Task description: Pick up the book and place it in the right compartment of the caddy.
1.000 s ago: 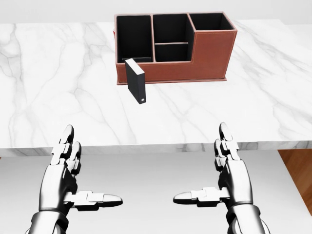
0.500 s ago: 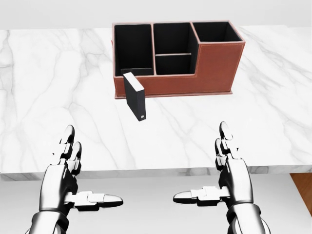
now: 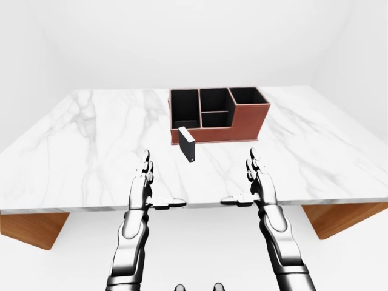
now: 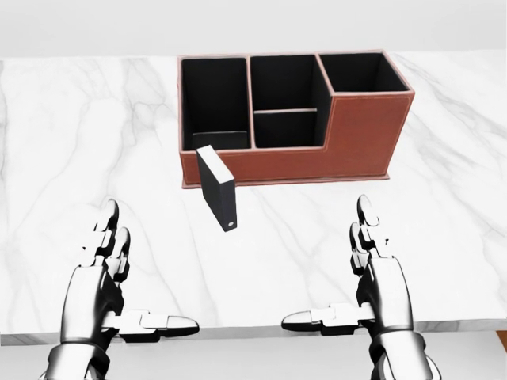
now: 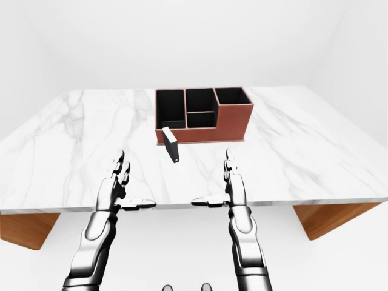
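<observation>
A small black book (image 4: 218,188) stands upright on the marble table (image 4: 79,158), just below the caddy's left compartment in the head view. The brown leather caddy (image 4: 360,134) has black compartments; its right compartment (image 4: 363,72) is tall and holds nothing. My left hand (image 4: 119,297) hovers open at the lower left, over the table's near edge. My right hand (image 4: 356,293) is open too, at the lower right. Both hands are well short of the book and hold nothing.
The white marble tabletop stretches wide on both sides of the caddy. Wooden table supports (image 3: 339,218) show under the corners. White walls (image 3: 121,42) stand behind the table.
The whole picture has shifted: the camera moved closer, so the table, caddy and book sit lower and larger. My hands now reach over the table's edge, both still open.
</observation>
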`<state>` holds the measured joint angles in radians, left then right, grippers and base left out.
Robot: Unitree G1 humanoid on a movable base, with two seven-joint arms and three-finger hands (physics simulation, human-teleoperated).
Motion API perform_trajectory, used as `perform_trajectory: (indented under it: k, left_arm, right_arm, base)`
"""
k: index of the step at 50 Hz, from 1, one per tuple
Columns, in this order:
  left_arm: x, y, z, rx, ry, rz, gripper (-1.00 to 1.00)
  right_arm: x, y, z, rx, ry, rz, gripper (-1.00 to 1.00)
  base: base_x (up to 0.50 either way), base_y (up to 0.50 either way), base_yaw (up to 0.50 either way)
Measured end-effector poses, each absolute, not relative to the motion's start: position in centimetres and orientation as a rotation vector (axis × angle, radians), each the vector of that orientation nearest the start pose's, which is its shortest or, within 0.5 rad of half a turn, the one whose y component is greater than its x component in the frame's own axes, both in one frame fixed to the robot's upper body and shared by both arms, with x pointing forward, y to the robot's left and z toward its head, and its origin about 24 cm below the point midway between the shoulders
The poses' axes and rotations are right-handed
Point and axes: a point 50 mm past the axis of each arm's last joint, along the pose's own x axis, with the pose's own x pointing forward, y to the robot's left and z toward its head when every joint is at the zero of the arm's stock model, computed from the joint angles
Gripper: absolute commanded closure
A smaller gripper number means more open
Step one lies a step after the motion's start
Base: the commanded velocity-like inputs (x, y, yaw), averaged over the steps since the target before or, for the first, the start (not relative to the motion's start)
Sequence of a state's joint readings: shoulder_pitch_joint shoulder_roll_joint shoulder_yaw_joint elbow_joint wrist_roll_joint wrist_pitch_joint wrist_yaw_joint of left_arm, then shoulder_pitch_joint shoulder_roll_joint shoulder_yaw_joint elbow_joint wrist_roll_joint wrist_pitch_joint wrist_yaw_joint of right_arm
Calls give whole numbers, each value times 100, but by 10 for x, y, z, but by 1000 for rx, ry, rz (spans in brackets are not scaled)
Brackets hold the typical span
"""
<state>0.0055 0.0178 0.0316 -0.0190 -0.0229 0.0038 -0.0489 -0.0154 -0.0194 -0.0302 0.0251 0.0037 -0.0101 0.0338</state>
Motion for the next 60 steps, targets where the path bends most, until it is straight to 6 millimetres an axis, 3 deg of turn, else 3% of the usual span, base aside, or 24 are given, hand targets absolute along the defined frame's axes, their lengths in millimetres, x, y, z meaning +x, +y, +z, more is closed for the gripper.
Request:
perform_trajectory:
  k: [6, 14, 23, 35, 60]
  left_arm:
    - [250, 159, 62, 14, -52, -9, -100]
    - [243, 157, 121, 65, -289, -24, -100]
    - [234, 155, 150, 76, -424, -28, -100]
    - [228, 155, 163, 76, -482, -27, -100]
    - [228, 155, 159, 70, -465, -28, -100]
  right_arm:
    - [256, -157, 49, -29, -30, 18, -100]
    - [253, -151, 71, -50, -92, 41, -100]
    - [250, -147, 85, -67, -133, 55, -100]
    - [248, -144, 95, -79, -177, 64, -100]
    - [247, -141, 89, -88, -158, 72, -100]
  base:
    - [24, 0, 0]
    - [24, 0, 0]
    - [24, 0, 0]
    - [24, 0, 0]
    - [24, 0, 0]
